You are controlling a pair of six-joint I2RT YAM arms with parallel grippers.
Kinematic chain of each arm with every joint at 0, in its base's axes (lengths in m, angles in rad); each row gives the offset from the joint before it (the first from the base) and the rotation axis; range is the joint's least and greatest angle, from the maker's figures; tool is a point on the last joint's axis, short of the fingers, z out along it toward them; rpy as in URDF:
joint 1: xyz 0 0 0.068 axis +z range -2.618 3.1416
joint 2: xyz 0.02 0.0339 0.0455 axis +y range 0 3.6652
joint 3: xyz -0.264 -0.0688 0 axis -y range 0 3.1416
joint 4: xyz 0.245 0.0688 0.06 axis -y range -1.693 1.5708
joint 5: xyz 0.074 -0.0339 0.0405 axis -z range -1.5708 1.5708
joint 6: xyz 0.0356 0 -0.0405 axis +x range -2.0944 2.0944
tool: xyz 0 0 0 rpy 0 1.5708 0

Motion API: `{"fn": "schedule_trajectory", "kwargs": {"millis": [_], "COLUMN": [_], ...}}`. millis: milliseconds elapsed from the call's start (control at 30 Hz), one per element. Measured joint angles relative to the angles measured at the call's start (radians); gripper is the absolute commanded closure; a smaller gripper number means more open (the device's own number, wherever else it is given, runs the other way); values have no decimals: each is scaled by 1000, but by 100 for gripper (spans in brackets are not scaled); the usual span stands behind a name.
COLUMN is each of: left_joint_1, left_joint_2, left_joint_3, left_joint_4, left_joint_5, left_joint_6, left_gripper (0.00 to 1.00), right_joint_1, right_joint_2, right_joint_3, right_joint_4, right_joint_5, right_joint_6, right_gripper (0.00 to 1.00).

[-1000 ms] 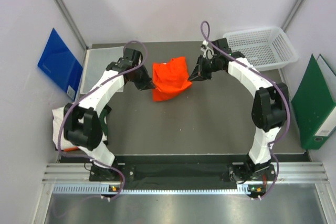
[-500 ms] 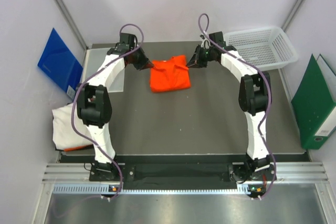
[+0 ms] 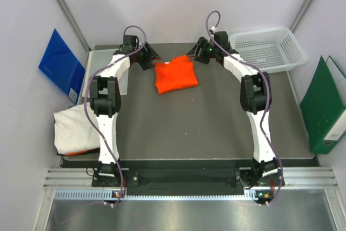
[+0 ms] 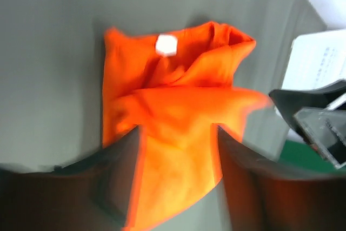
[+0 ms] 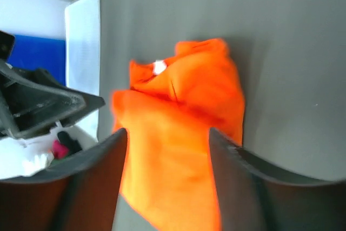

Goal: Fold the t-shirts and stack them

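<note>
The orange t-shirt lies folded into a small rectangle at the back middle of the dark table, with a white label showing at its collar. My left gripper hovers at its far left corner and my right gripper at its far right corner. Both stand open. In the left wrist view the orange cloth lies loose under the spread fingers. The right wrist view shows the same cloth between wide fingers. The white t-shirt sits folded at the table's front left.
A white mesh basket stands at the back right. A clear plastic sheet lies at the back left beside the left arm. A blue folder leans on the left wall and a green binder on the right.
Both grippers carried the orange t-shirt's edge toward the back of the table, laying it flat. They were shut on it and have now opened and let go.
</note>
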Motion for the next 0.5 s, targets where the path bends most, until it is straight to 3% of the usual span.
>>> {"fn": "schedule_trajectory", "kwargs": {"millis": [167,300,500], "left_joint_1": [15,20,21], "left_joint_2": [106,74,-127], "left_joint_3": [115,110,-101], "left_joint_4": [42,25,3], "left_joint_5": [50,42,38], "left_joint_6": [-3,31,56], "left_gripper": [1,1,1], "right_joint_1": [-14,-26,-27], "right_joint_2": [10,-39,-200], "right_joint_3": [-100,-240,-389], "right_joint_4": [138,142,79], "right_joint_5": [66,107,109], "right_joint_6": [78,85,42], "right_gripper": [18,17,17]}}
